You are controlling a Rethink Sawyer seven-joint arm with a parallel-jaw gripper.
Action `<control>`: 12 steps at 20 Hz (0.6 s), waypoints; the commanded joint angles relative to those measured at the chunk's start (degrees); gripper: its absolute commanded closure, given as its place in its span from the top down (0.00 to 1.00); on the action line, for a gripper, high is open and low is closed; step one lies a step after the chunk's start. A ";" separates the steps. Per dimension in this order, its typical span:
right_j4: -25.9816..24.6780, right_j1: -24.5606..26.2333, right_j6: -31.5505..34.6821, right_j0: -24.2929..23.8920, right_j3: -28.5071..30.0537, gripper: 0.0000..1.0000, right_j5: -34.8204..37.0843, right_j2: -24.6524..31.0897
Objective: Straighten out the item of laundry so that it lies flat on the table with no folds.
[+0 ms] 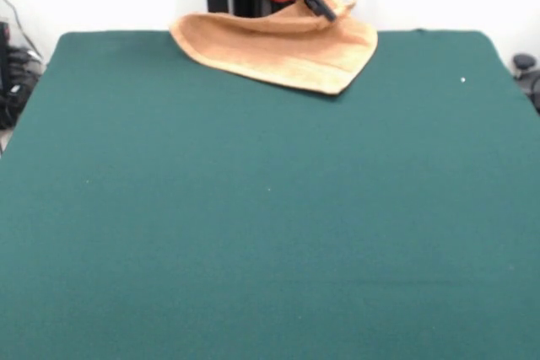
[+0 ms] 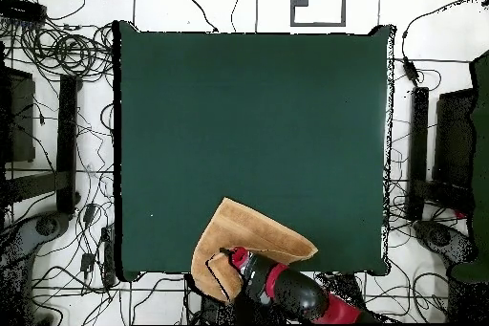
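Gripping folded towel (image 1: 278, 48), hand (image 1: 322, 9), table (image 1: 270, 208) edge

Both views are evenly and brightly lit, with no strong direction to the light. In the front view a thin, soft shadow is cast under the towel (image 1: 278, 50) at upper centre, and the white wall at the top is washed out. No glare is seen on the table (image 1: 270, 225). Mild softness is spread across both views.
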 commanded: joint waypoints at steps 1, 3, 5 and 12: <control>3.50 1.58 5.20 2.95 -11.34 0.00 1.74 7.78; 4.30 2.12 4.47 2.60 -12.17 0.00 4.08 8.29; 4.31 2.79 3.70 2.09 -12.88 0.00 5.41 8.77; 4.55 4.98 2.37 0.36 -14.41 0.00 9.39 10.12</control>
